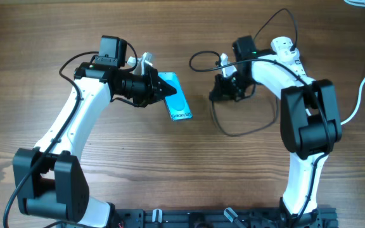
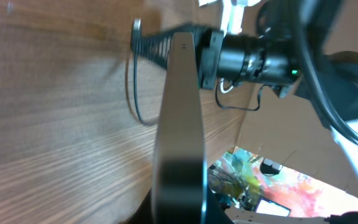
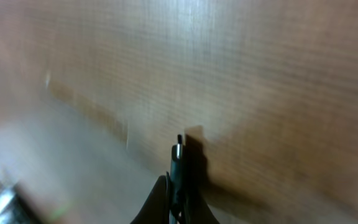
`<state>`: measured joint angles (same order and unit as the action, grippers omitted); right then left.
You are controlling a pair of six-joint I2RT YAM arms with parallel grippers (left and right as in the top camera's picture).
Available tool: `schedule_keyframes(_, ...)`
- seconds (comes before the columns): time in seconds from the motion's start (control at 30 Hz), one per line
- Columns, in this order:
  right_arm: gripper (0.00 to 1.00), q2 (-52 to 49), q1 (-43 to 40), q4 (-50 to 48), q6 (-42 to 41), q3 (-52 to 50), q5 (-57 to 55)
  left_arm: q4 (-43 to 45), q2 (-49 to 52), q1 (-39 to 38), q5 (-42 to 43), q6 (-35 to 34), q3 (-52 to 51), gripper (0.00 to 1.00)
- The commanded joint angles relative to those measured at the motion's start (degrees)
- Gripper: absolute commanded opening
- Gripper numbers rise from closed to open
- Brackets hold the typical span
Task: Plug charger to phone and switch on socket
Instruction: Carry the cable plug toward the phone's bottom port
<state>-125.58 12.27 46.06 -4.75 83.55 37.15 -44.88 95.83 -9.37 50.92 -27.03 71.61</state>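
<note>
Overhead, the left claw grips the phone, blue screen showing; its wrist view shows only the phone's thin edge. The right claw pinches the charger, whose plug tip only the wrist camera shows. The socket is on the phone, across a gap from that claw.

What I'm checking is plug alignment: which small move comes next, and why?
Probably ease the right pincer toward the cyan-screened rectangular phone in the left pincer: the thin black cable's plug tip is pinched, but a gap separates them.
</note>
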Motion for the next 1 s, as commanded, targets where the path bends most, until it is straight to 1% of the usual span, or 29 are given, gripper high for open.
schedule_keyframes(0.0, 0.04, -0.4, -2.8, 5.4, 11.6, -1.6, 14.7, 3.2, 0.0, 0.3, 2.3, 3.0, 0.6, 0.04)
schedule_keyframes(0.07, 0.04, 1.5, -4.1, 9.9, 17.5, -1.6, 19.7, 5.7, 0.0, 0.3, 2.5, 3.5, 0.6, 0.04)
schedule_keyframes(0.13, 0.04, 4.0, -5.0, 15.0, 23.3, -1.6, 23.6, 8.9, 0.0, 0.3, 5.2, 5.4, 0.6, 0.04)
schedule_keyframes(0.3, 0.04, 11.9, -5.2, 27.3, 34.1, -1.6, 25.6, 17.3, 0.0, 0.3, 10.8, 5.9, 0.6, 0.04)
schedule_keyframes(0.43, 0.04, 21.4, -5.2, 39.5, 48.4, -1.6, 30.1, 20.5, 0.0, 0.3, 13.8, 6.1, 0.6, 0.04)
schedule_keyframes(0.53, 0.05, 27.9, -5.1, 44.0, 56.4, -2.2, 32.3, 23.4, 0.0, 0.3, 15.9, 6.1, 0.6, 0.04)
schedule_keyframes(0.57, 0.04, 30.5, -5.0, 43.3, 58.6, -3.8, 34.6, 27.7, 0.0, 0.3, 19.5, 5.9, 0.6, 0.04)
schedule_keyframes(0.63, 0.04, 31.6, -5.0, 42.2, 60.2, -5.6, 37.2, 31.6, 0.0, 0.3, 21.1, 3.3, 0.6, 0.04)
schedule_keyframes(0.67, 0.04, 31.6, -5.0, 41.5, 61.1, -6.6, 38.9, 33.6, 0.0, 0.3, 21.1, 0.9, 0.6, 0.04)
schedule_keyframes(0.7, 0.04, 31.5, -5.0, 38.7, 61.7, -9.2, 42.5, 37.6, 0.0, 0.3, 21.1, -4.0, 0.6, 0.04)
schedule_keyframes(0.87, 0.05, 31.4, -5.0, 28.2, 61.0, -16.6, 49.1, 48.1, 0.0, 0.2, 21.0, -13.5, 0.6, 0.04)
schedule_keyframes(0.9, 0.04, 31.4, -5.0, 26.4, 60.1, -16.9, 49.7, 50.1, 0.0, 0.1, 21.0, -15.9, 0.6, 0.04)
schedule_keyframes(0.97, 0.05, 31.4, -4.9, 19.3, 53.2, -16.9, 50.0, 53.0, 0.0, -0.3, 21.1, -19.1, 0.6, 0.04)
